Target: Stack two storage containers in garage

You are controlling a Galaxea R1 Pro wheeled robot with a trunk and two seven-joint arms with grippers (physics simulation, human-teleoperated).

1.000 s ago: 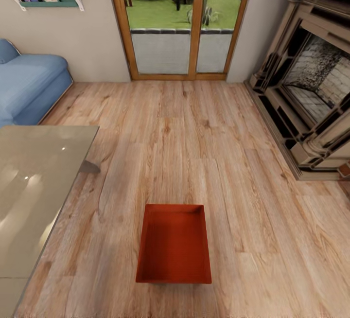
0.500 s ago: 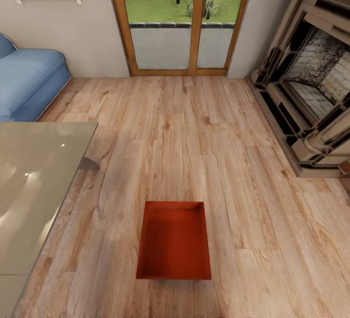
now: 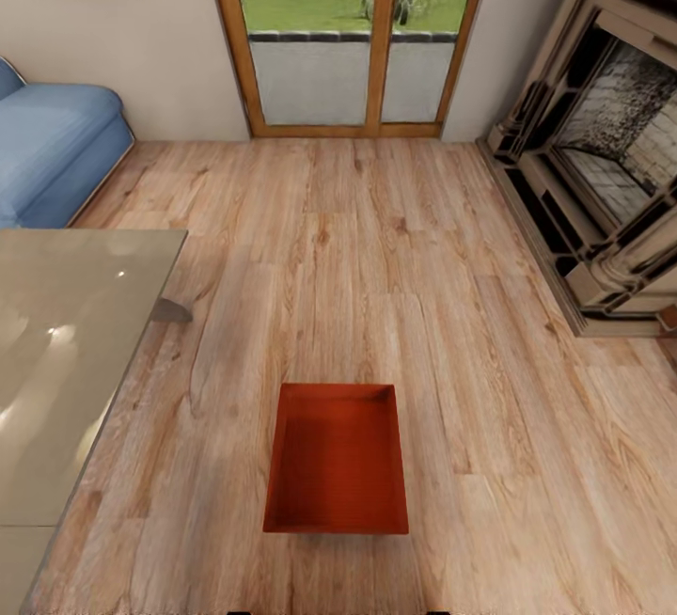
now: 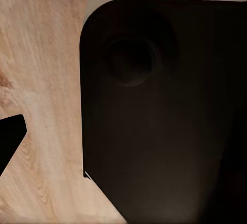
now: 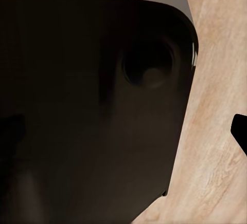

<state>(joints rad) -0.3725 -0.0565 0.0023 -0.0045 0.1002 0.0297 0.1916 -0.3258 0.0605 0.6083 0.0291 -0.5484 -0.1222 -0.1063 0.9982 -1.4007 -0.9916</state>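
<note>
Orange-red container (image 3: 337, 460) sits on the living room's wood floor (image 3: 376, 248) at six o'clock, not yet picked up; nothing has reached the garage. Jaw states cannot be told.

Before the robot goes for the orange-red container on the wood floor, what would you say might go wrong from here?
1. The storage container lies low on the wood-plank floor, close in front of the robot; rolling further forward might nudge it before any grasp.
2. The glass-topped table stands close on the robot's left, so its corner might catch the left arm on a wide reach.
3. Both wrist views are mostly blocked by a dark robot part, so they offer little help for lining up a grasp.
</note>
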